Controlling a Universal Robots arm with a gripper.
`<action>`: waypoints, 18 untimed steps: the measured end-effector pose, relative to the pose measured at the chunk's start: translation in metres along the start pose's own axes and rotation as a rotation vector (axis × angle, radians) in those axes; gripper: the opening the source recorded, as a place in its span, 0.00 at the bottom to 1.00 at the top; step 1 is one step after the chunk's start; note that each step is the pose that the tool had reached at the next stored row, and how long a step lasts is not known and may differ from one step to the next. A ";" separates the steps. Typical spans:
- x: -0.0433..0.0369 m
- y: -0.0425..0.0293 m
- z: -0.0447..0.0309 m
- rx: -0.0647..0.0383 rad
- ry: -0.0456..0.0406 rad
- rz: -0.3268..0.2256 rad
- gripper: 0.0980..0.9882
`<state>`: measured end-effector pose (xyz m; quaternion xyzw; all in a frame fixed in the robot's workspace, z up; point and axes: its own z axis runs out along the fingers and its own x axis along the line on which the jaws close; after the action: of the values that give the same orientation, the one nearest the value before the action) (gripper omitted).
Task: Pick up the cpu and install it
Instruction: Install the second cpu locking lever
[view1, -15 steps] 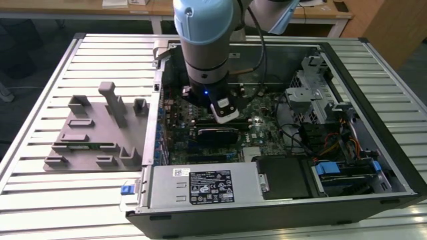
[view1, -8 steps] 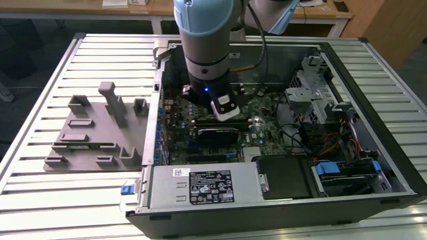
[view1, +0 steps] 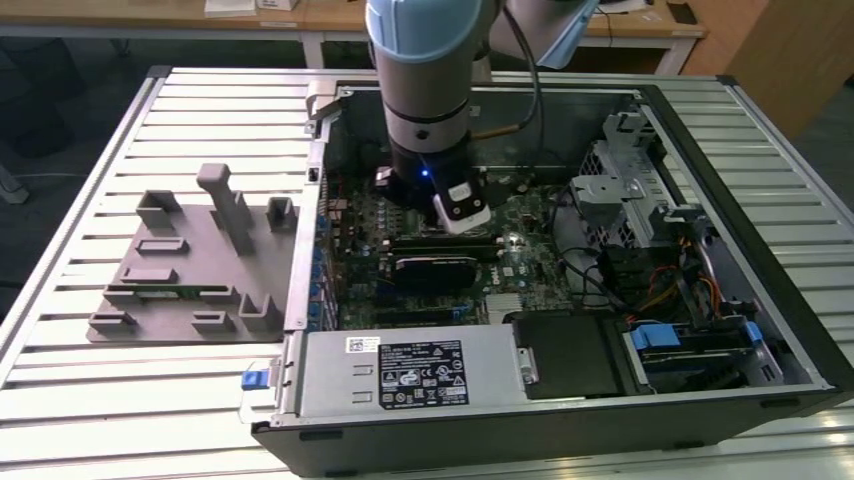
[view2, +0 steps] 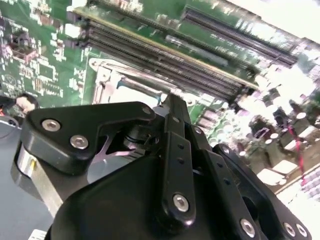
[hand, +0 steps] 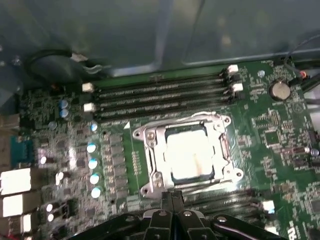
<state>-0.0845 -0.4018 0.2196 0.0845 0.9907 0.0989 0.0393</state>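
Observation:
The cpu (hand: 189, 152), a flat square with a bright silver top, lies inside the metal-framed socket (hand: 150, 150) on the green motherboard in the first wrist view. My gripper (hand: 172, 199) hovers just off one side of the socket, its two black fingers pressed together with nothing between them. In the second wrist view the shut fingertips (view2: 172, 102) point at the socket's metal frame (view2: 102, 80). In the exterior view the arm reaches down into the open computer case and the gripper (view1: 447, 228) hangs over the middle of the board.
Memory slots (hand: 160, 95) run along the socket's far side, and a row of capacitors (hand: 92, 162) stands beside it. The case walls (view1: 747, 300), drive cage and power supply (view1: 400, 375) ring the board. A grey fixture block (view1: 187, 270) sits on the slatted table at the exterior view's left.

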 end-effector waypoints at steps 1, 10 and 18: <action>-0.0004 0.0030 0.0007 0.002 -0.0002 0.000 0.01; -0.0068 0.0239 0.0070 0.040 -0.0065 -0.004 0.01; -0.0152 0.0335 0.0120 0.106 -0.0104 -0.009 0.01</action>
<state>-0.0630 -0.3698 0.2156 0.0825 0.9947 0.0457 0.0404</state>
